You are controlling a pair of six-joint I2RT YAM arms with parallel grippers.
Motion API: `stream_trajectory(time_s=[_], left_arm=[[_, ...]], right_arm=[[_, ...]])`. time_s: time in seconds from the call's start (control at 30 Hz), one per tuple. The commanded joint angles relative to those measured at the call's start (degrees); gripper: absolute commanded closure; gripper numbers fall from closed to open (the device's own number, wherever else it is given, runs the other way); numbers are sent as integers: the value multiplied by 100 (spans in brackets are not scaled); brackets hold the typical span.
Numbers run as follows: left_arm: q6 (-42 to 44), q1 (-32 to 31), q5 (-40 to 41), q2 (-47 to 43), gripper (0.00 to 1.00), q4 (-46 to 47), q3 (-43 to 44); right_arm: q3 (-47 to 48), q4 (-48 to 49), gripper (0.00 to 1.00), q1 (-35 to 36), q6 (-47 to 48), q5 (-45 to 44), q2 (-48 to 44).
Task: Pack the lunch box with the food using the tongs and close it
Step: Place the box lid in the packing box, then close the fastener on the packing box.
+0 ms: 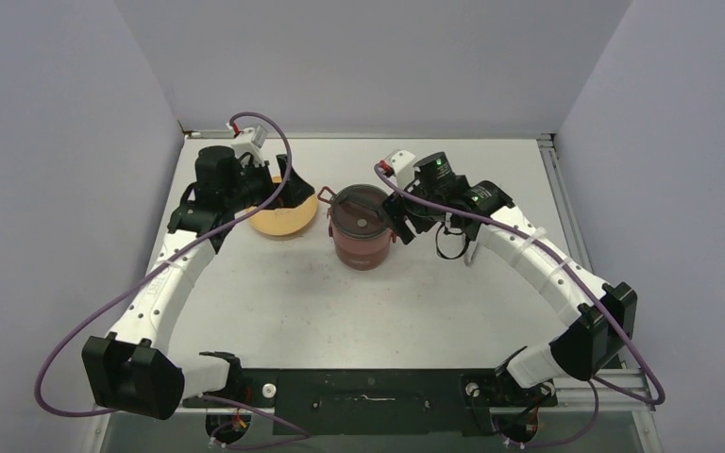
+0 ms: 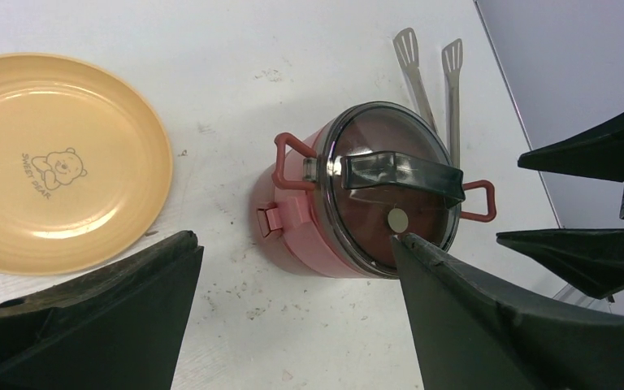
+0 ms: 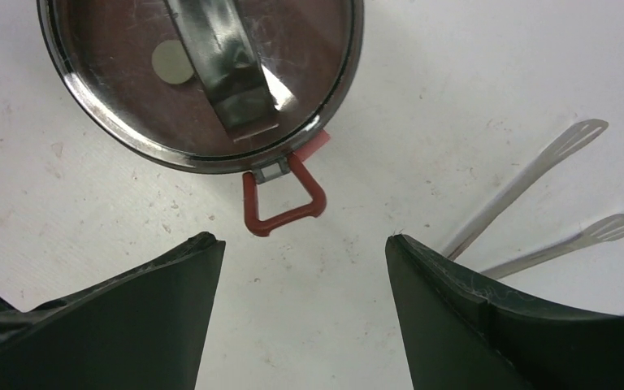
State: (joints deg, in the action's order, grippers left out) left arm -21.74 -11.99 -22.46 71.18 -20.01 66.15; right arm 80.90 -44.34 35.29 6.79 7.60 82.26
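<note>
Ahead of the right gripper (image 3: 301,237), just beyond the gap between its fingers, sits the red side clasp (image 3: 250,203) of the lunch box (image 1: 359,231), swung open. Its jaws stand spread and pinch nothing. The clasp lies clear of both fingers.

Beyond that clasp, the grey top lid (image 3: 130,106) sits on the stacked maroon tiers and looks level all round. To the outer side of the right-hand finger, the tongs (image 3: 573,140) lie flat on the table (image 1: 434,311), apart from the box and held by neither arm.

The left gripper (image 2: 292,236) is likewise spread and carries nothing. The box stands beyond its gap, nearer the right-hand finger than the left. The yellow plate (image 2: 89,219) lies off the left-hand finger's side, and no food shows on it.

No food pieces are visible anywhere. Whether they are inside cannot be told through the lid.

Judgement: packing appears finished and the closing step is near its end. The pink latch (image 2: 272,219) on the box's side is not yet fastened.

The next move calls for checking that the lid is seated. If it is loose, a jaw should press it down squarely without catching the side clasp. Otherwise the grippers should fold down the open side clasps to lock the lid.
</note>
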Motion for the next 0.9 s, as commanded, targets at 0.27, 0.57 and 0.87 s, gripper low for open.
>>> stream_trajectory(time_s=[0.27, 0.57, 0.87], left_arm=[[161, 108, -43, -60, 9, 242, -250], [87, 137, -288, -40, 9, 306, -279], [-152, 205, -735, 29, 9, 500, -339]], right_arm=[[545, -331, 27, 449, 3, -1054, 585], [786, -263, 30, 482, -78, -1522, 961], [866, -182, 30, 312, -219, -1719, 1064]])
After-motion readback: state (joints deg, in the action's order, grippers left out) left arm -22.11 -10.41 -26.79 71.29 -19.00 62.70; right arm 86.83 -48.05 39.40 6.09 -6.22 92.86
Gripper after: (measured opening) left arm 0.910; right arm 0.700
